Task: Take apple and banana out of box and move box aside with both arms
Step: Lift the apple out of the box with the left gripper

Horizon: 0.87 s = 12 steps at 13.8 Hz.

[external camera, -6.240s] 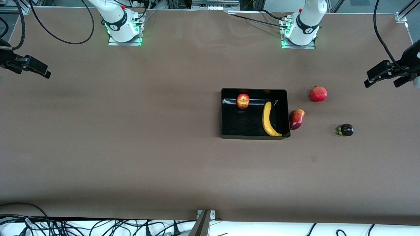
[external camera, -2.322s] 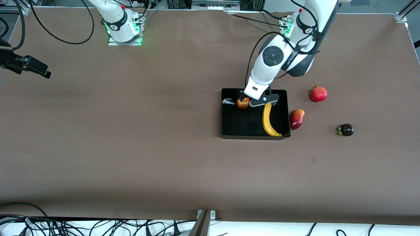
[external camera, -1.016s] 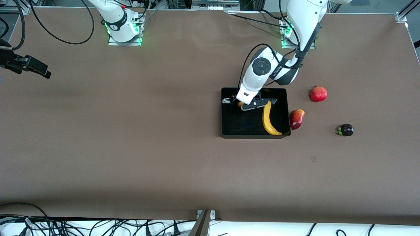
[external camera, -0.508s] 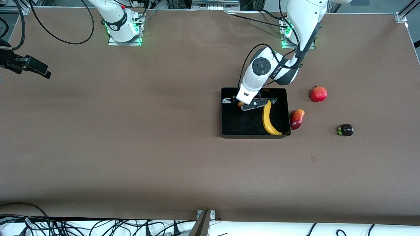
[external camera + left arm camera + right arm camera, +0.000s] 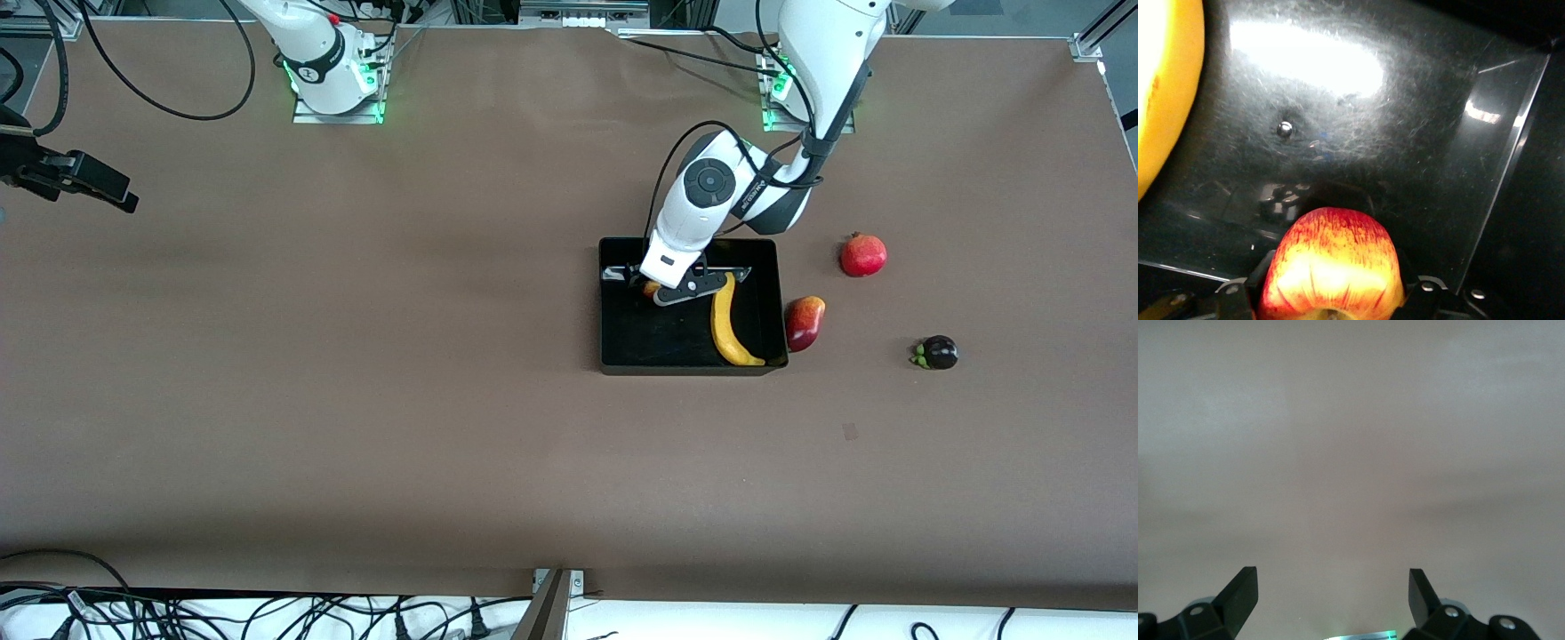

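Presently, as observed across the bench (image 5: 356, 400):

- Right gripper (image 5: 84, 182): waits over the bench edge at the right arm's end, clear of all items; its fingers (image 5: 1241, 590) stand wide apart with nothing between them.
- Box (image 5: 613, 342): black tray resting on the bench toward the left arm's end.
- Left gripper (image 5: 656, 289): down inside the box, at the corner farthest from the front camera and toward the right arm's end; its fingers are closed on the apple (image 5: 1331, 263), one finger on each side.
- Banana (image 5: 727, 324): lying in the box, along the wall toward the left arm's end.
- Red-yellow fruit (image 5: 804, 322): on the bench, touching the box's outer wall.
- Round red fruit (image 5: 863, 255): on the bench, apart from the box.
- Dark purple fruit (image 5: 938, 353): on the bench, closest to the left arm's end.
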Tool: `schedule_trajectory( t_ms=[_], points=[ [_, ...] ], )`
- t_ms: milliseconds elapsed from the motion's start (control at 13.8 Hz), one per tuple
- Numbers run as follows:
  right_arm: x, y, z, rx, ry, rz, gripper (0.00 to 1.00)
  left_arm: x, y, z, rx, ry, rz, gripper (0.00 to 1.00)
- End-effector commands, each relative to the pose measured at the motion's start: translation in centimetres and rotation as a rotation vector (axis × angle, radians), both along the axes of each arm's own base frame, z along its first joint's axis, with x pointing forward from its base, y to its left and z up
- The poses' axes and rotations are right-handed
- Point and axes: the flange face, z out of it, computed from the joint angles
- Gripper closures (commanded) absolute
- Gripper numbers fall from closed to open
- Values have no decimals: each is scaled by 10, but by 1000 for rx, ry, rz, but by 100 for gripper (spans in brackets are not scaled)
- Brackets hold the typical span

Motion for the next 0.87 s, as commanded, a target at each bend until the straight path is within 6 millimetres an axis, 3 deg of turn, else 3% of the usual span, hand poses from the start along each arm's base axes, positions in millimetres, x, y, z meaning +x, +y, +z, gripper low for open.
schedule_trajectory(
  t_ms=[0,508,798],
  points=[
    [-1,1,4,-3,3,-10,0,19,-3,39,35,9,4,100],
    [-1,0,4,-3,3,-12,0,63,36,130,72,50,28,100],
    [-1,1,4,-3,3,-10,0,81,66,160,67,62,8,100]
  ],
)
